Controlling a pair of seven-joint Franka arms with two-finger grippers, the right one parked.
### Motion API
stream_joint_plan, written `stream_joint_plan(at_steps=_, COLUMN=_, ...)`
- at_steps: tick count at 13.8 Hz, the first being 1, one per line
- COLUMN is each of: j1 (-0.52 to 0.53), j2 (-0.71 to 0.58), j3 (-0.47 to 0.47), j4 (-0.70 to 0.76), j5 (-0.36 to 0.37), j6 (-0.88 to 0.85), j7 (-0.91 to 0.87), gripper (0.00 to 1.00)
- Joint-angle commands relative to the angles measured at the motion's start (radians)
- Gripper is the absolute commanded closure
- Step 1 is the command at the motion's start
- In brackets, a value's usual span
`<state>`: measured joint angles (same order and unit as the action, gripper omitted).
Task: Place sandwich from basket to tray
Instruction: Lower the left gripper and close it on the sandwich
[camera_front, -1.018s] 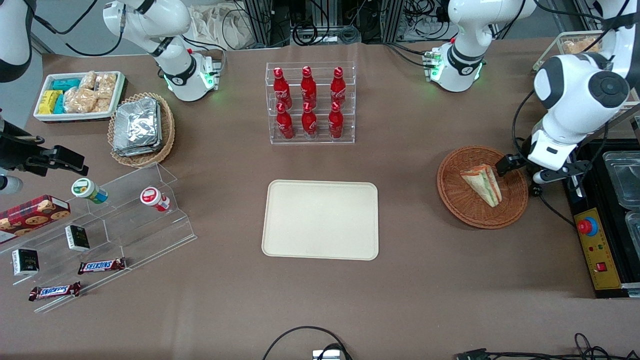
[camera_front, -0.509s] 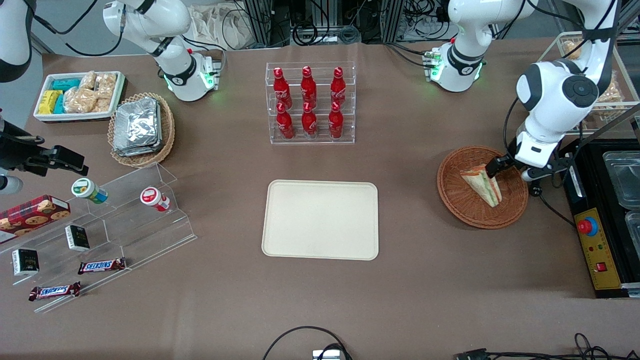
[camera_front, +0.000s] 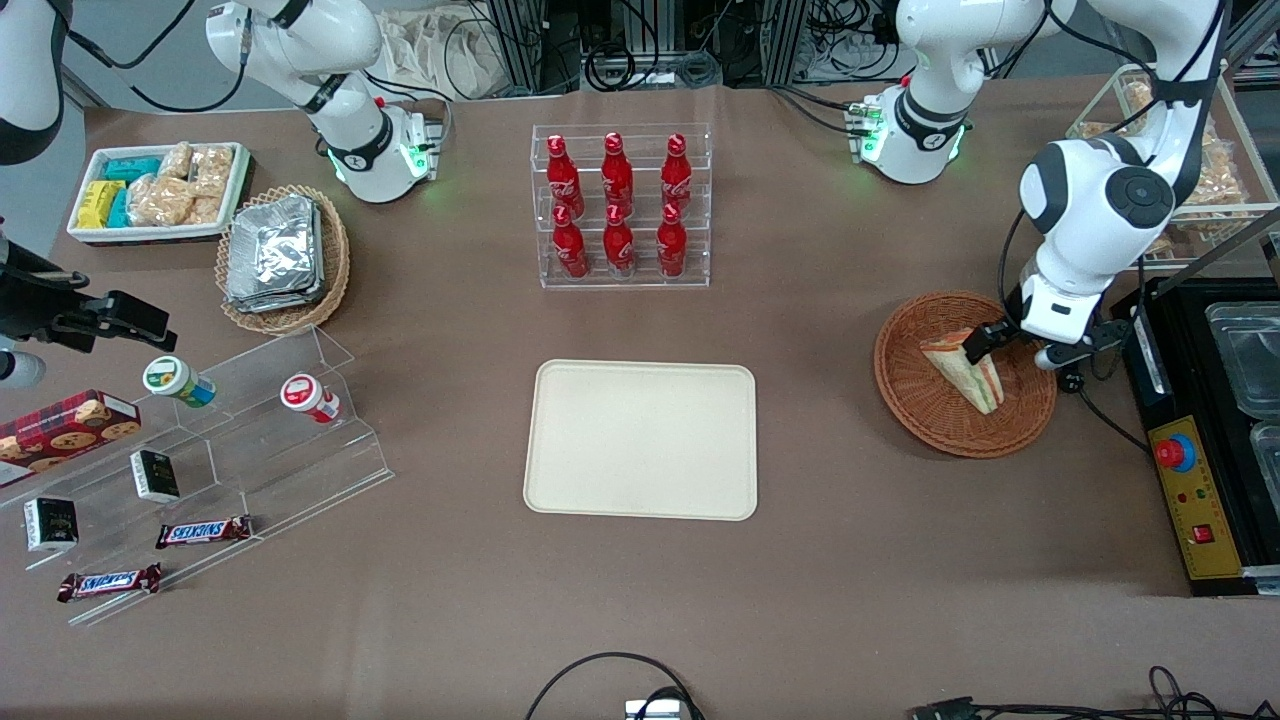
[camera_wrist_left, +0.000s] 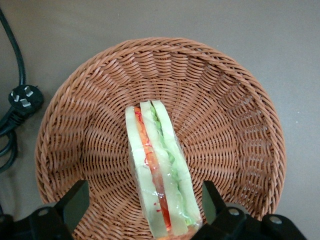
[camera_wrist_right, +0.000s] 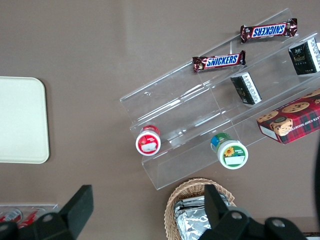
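The sandwich (camera_front: 968, 371), a wrapped wedge of pale bread with green and orange-red filling, lies in the round reddish-brown wicker basket (camera_front: 920, 405) toward the working arm's end of the table. My gripper (camera_front: 984, 340) hangs low over the sandwich's thick end. In the left wrist view the gripper (camera_wrist_left: 145, 205) is open, with one dark finger (camera_wrist_left: 75, 202) on each side of the sandwich (camera_wrist_left: 155, 160) and a gap to it on both sides. The basket (camera_wrist_left: 225, 125) surrounds them. The cream tray (camera_front: 640, 440) lies at mid-table, with nothing on it.
A clear rack of red bottles (camera_front: 620, 205) stands farther from the front camera than the tray. A black unit with a red stop button (camera_front: 1175, 452) borders the basket, and a power plug (camera_wrist_left: 22, 97) lies beside it. A tan basket of foil packets (camera_front: 282, 256) and acrylic snack shelves (camera_front: 250, 440) sit toward the parked arm's end.
The working arm has come down at the basket. Its gripper has moved lower toward the sandwich's thick end, still open.
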<state>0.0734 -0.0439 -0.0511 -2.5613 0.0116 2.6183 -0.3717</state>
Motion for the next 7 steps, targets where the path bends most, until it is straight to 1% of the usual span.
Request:
stream_joint_plan(at_steps=1, j1=-0.004, j2=0.024, j3=-0.01, j4=-0.013, j5=-0.005, j6=0.064, j7=-0.059, gripper=0.0)
stream_joint_plan(at_steps=7, j1=-0.035, j2=0.073, j3=-0.012, j4=-0.014, j5=-0.004, j6=0.124, j7=-0.133, gripper=0.0)
